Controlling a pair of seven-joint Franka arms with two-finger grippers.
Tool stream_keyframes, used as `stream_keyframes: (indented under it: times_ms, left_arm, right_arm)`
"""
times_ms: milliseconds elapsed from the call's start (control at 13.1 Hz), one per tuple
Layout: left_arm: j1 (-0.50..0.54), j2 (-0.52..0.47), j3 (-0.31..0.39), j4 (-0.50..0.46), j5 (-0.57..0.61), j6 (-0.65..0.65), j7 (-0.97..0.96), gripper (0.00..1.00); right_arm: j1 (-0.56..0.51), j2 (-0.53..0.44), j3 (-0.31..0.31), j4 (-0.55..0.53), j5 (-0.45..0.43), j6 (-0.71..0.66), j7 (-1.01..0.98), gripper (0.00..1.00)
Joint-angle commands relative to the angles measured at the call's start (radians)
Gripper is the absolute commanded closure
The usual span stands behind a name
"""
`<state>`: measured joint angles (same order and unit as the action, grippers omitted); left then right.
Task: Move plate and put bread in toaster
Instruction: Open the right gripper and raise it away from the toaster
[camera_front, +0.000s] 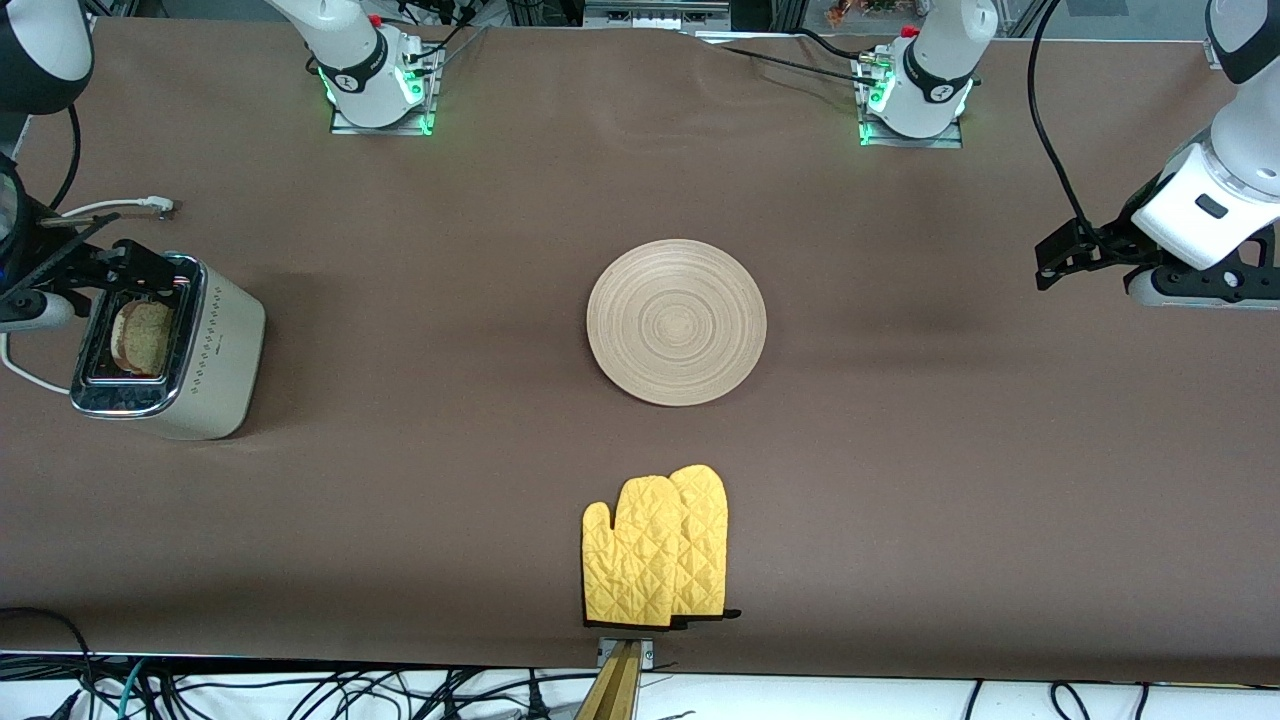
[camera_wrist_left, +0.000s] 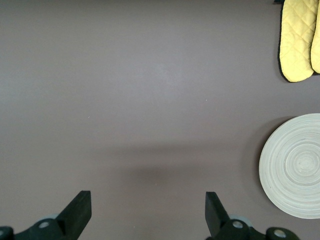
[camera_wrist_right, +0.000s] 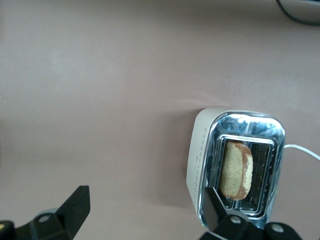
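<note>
Two grippers hang spread and empty. The right gripper (camera_wrist_right: 145, 212) is above the toaster (camera_front: 170, 345), which stands at the right arm's end of the table, slots running toward and away from the front camera. The bread (camera_front: 140, 336) stands on edge in one slot, lengthwise along it. The left gripper (camera_wrist_left: 147, 212) waits over bare table at its own end. The plate (camera_front: 676, 321) lies mid-table, yellow oven mitts (camera_front: 657, 548) nearer the camera.
</note>
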<state>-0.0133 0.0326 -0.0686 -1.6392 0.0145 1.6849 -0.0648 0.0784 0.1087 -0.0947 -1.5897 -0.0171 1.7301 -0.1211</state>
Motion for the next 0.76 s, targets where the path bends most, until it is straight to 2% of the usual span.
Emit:
stream_keyframes:
  times_ms: [0, 228, 685]
  left_arm:
    - [-0.001, 0.01, 0.0, 0.03, -0.002, -0.022, 0.005, 0.0]
    - [-0.002, 0.01, 0.0, 0.03, -0.002, -0.022, 0.005, 0.0]
    - [-0.002, 0.01, 0.0, 0.03, -0.002, -0.022, 0.005, 0.0]
  right_arm:
    - [-0.031, -0.015, 0.02, -0.024, -0.009, -0.001, 0.014, 0.0]
    - [-0.025, 0.006, 0.021, 0.013, -0.011, -0.006, 0.014, 0.0]
    - [-0.02, 0.019, 0.024, 0.013, -0.02, -0.007, 0.012, 0.0]
